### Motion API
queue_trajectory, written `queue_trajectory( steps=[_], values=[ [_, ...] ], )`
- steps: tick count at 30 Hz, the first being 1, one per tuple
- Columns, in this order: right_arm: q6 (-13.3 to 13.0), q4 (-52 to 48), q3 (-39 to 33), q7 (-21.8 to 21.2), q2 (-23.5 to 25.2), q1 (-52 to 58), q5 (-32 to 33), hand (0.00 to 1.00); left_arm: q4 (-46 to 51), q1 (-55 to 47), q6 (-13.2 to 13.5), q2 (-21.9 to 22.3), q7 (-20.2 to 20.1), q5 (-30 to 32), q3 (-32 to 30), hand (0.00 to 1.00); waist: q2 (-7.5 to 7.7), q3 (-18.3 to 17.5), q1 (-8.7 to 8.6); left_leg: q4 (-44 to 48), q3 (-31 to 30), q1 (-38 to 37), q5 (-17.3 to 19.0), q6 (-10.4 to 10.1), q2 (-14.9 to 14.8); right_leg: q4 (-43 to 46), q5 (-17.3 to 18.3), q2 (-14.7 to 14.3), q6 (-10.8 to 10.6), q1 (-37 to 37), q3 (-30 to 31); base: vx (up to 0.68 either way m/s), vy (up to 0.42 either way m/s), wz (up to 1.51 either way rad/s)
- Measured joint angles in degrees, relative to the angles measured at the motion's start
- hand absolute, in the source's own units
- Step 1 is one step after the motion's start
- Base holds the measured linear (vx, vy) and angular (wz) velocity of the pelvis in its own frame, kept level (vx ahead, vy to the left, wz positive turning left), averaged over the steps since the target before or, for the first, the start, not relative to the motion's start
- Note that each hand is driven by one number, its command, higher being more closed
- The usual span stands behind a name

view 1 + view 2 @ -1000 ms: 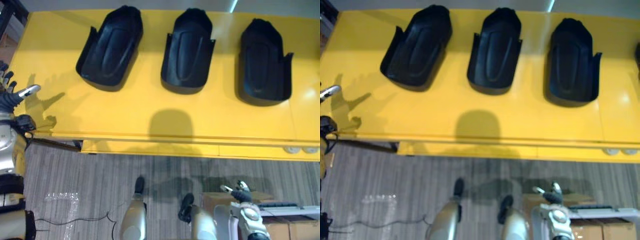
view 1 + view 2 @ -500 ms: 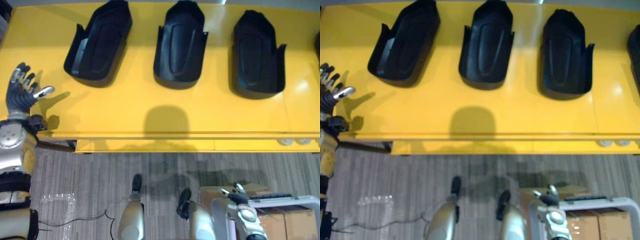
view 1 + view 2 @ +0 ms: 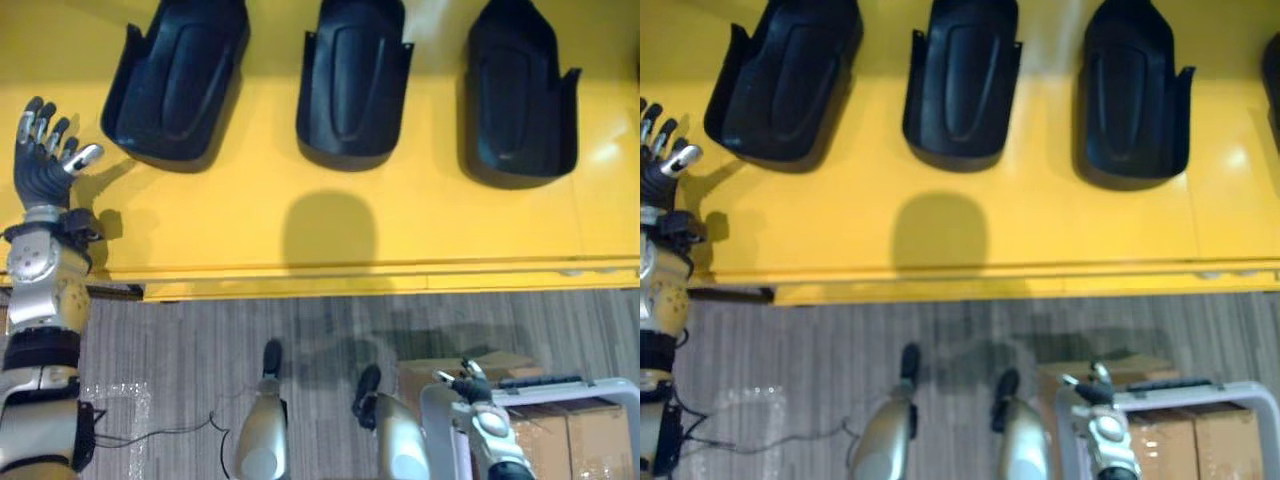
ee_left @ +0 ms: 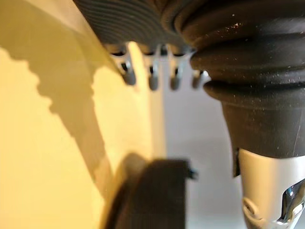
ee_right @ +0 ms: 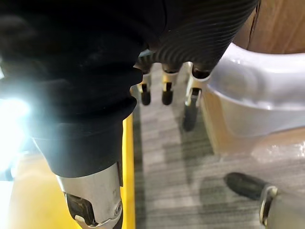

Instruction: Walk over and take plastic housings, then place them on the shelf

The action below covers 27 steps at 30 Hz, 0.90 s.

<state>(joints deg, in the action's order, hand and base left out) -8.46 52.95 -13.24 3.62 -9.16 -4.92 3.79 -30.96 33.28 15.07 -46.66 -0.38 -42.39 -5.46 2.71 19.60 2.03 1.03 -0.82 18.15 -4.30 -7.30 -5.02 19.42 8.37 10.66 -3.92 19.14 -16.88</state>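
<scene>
Three black plastic housings lie in a row on the yellow table [image 3: 330,220]: a left housing [image 3: 176,80], a middle housing [image 3: 351,80] and a right housing [image 3: 520,95]. My left hand [image 3: 45,160] is raised over the table's left end, fingers spread and straight, a little left of the left housing and apart from it. The same housing's edge [image 4: 152,195] shows dark in the left wrist view. My right hand [image 3: 462,385] is held high over the floor near the table's front, fingers relaxed, holding nothing.
A white cart frame [image 3: 560,395] with cardboard boxes [image 3: 570,440] stands on the grey carpet at the lower right, close to my right hand. A fourth dark housing [image 3: 1274,70] peeks in at the right edge of the table.
The view has shifted closer to the table, so the housings sit higher in the picture. My left hand has moved sideways and a little down over the table's left end.
</scene>
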Motion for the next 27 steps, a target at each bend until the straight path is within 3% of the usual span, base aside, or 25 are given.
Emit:
queue_trajectory(
  steps=[27],
  values=[
    [0.4,1.8,1.2,-1.3,1.3,-0.9,0.1,0.00,-0.4,0.8,2.2,1.1,-2.6,-2.3,1.6,0.00,0.05,0.0,-1.20,-0.3,2.8,-0.2,0.2,0.4,0.5,-2.3,-2.1,-0.2,-0.8,0.8,2.8,0.00,0.002,-0.04]
  ],
)
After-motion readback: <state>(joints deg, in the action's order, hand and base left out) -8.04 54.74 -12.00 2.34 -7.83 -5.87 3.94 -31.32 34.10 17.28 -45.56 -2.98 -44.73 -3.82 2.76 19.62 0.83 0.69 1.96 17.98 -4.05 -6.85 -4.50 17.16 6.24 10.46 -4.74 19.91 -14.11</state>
